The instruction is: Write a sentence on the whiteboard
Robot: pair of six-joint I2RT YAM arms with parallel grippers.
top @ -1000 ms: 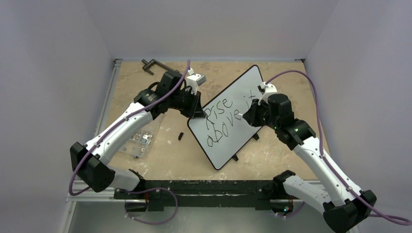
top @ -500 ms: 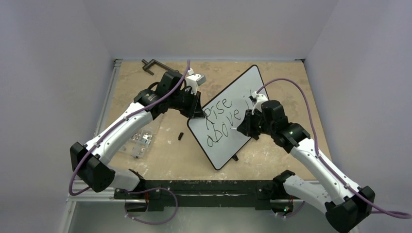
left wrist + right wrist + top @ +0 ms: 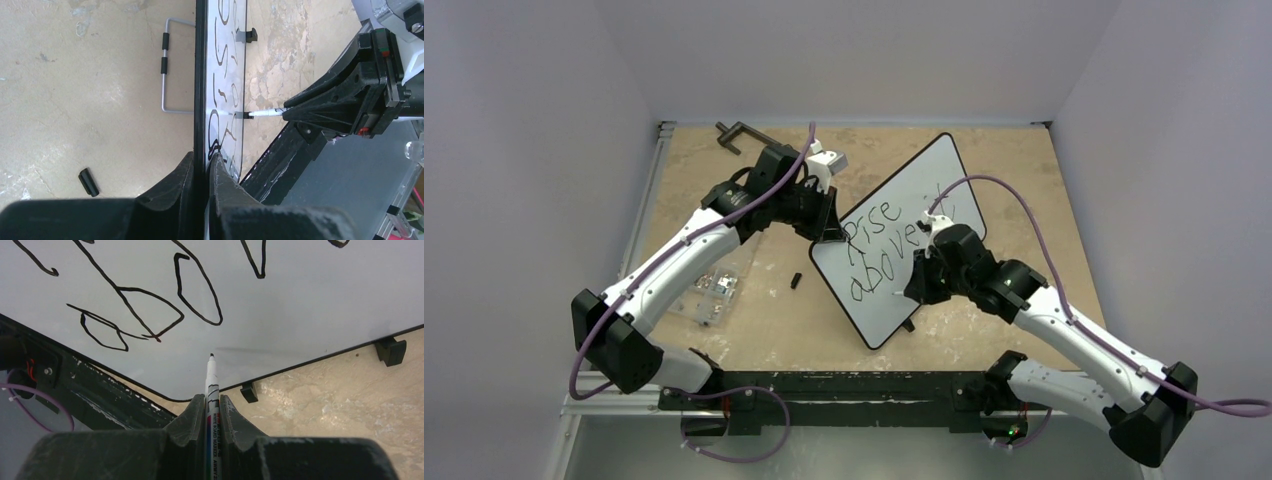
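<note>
The wrist views show my right pincer clamped on the marker and my left pincer on the whiteboard. Counter is beige and walls are grey.

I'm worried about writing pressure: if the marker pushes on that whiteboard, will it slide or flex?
Probably stiff: seen edge-on, the whiteboard shows no bend. It would likely slide little under the marker, since the left gripper clamps its edge and small black feet rest on the table. Thin, so probably light; unclamped it might skid.
</note>
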